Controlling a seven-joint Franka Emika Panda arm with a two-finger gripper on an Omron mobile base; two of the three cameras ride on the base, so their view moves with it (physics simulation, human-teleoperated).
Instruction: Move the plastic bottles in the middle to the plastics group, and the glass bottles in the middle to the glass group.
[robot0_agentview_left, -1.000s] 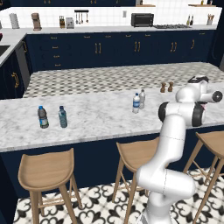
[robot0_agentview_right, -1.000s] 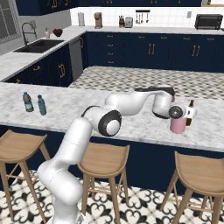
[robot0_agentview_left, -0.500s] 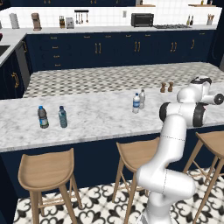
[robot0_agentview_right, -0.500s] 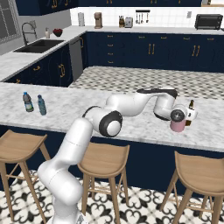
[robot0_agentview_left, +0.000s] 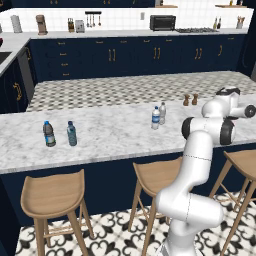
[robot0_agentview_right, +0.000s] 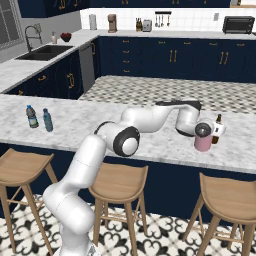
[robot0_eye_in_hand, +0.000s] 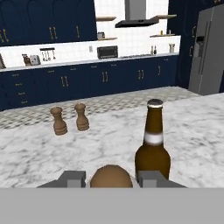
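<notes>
The pink glass bottle (robot0_agentview_right: 202, 143) stands upright at the right end of the near counter, with my gripper (robot0_agentview_right: 204, 130) shut around its upper part from the side. In the hand view its rounded cap (robot0_eye_in_hand: 110, 175) sits between my fingertips, and my gripper (robot0_eye_in_hand: 111, 177) is shut around it. The slim brown long-necked bottle (robot0_eye_in_hand: 152, 148) of the glass group is close beside it on the right (robot0_agentview_right: 217, 131). Two clear water bottles (robot0_agentview_left: 155, 118) (robot0_agentview_left: 162, 113) stand mid-counter. The blue-capped plastics group (robot0_agentview_left: 49, 134) (robot0_agentview_left: 72, 134) stands far left.
Two small brown shakers (robot0_eye_in_hand: 58, 121) (robot0_eye_in_hand: 81, 116) stand on the counter behind the glass bottles, left of the brown bottle. Three wooden stools (robot0_agentview_left: 52, 194) line the counter's front. My arm (robot0_agentview_right: 150, 117) stretches low over the counter towards its right end.
The hand with the pink bottle has edged slightly right and down beside the brown bottle. Nothing else has moved.
</notes>
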